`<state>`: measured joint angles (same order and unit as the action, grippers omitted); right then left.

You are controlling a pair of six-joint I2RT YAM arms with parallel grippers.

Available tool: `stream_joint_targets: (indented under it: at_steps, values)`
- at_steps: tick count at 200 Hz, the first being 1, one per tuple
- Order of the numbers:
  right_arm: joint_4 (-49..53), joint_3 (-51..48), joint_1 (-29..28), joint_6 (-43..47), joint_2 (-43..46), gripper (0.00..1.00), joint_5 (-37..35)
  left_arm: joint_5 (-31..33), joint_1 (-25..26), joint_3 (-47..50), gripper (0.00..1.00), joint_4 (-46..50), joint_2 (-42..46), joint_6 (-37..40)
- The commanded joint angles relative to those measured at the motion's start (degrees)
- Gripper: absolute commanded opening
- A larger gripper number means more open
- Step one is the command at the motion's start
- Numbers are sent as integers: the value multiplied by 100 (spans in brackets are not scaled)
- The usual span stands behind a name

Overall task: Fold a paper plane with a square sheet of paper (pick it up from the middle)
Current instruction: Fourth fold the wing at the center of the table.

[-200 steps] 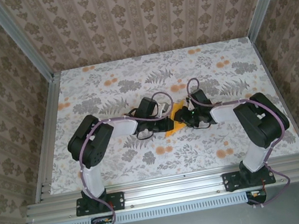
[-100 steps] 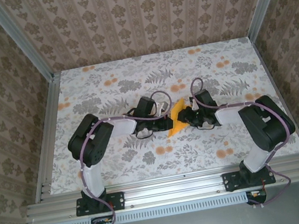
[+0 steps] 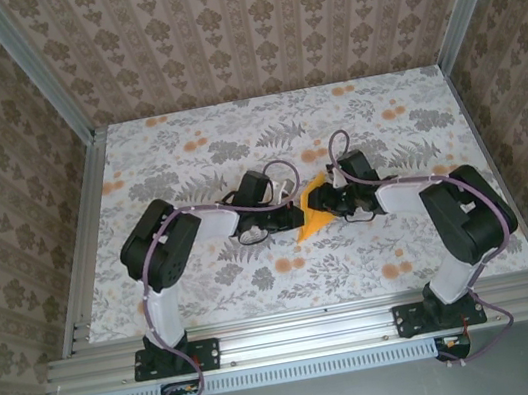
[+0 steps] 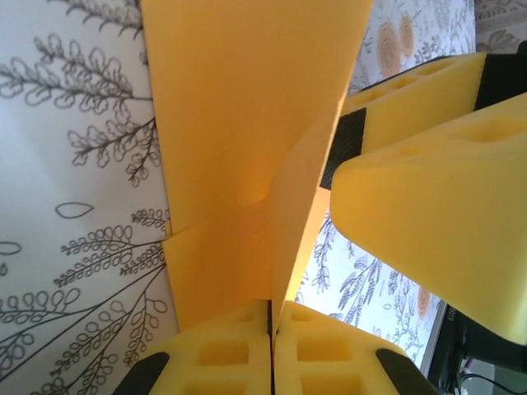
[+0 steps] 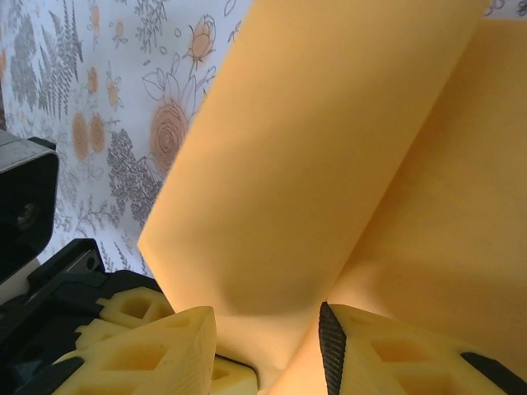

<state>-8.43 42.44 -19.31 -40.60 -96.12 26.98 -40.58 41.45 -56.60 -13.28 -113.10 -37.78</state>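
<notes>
The square sheet of paper (image 3: 313, 213) is bright orange, creased, and sits between both grippers at the table's middle. My left gripper (image 3: 299, 217) is shut on an upright fold of the sheet (image 4: 247, 107); its yellow fingertips (image 4: 239, 329) pinch the flap with no gap. My right gripper (image 3: 330, 205) faces it from the right, almost touching. In the right wrist view its jaws (image 5: 265, 317) stand apart, and a rounded fold of the paper (image 5: 329, 148) lies in the gap between them. The right gripper's yellow fingers (image 4: 428, 206) loom just beside the flap in the left wrist view.
The table (image 3: 188, 170) has a grey leaf print with small orange printed flowers (image 3: 392, 269). Aluminium rails (image 3: 306, 327) run along the near edge and sides, and patterned walls close in the back. Both arms' elbows (image 3: 161, 250) stand toward the front.
The right gripper has risen slightly and its jaws have widened. The left gripper stays pinched on the paper in place.
</notes>
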Motion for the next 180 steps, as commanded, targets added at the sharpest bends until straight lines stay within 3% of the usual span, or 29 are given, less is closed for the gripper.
stream_joint_targets:
  at_steps: [1, 66, 114, 180]
  values:
    - [304, 168, 15, 225, -201, 42, 107, -176, -67, -7, 7, -6, -151, -107]
    - [1041, 369, -5, 213, -496, 43, -469, -234, -76, 1, 13, -64, -66, -169]
    - [1643, 499, -3, 33, -717, 43, -1071, -170, -86, 47, 24, -111, 120, -247]
    - [1908, 520, -12, -316, -922, 44, -1432, 268, -117, 537, 25, -261, 549, -415]
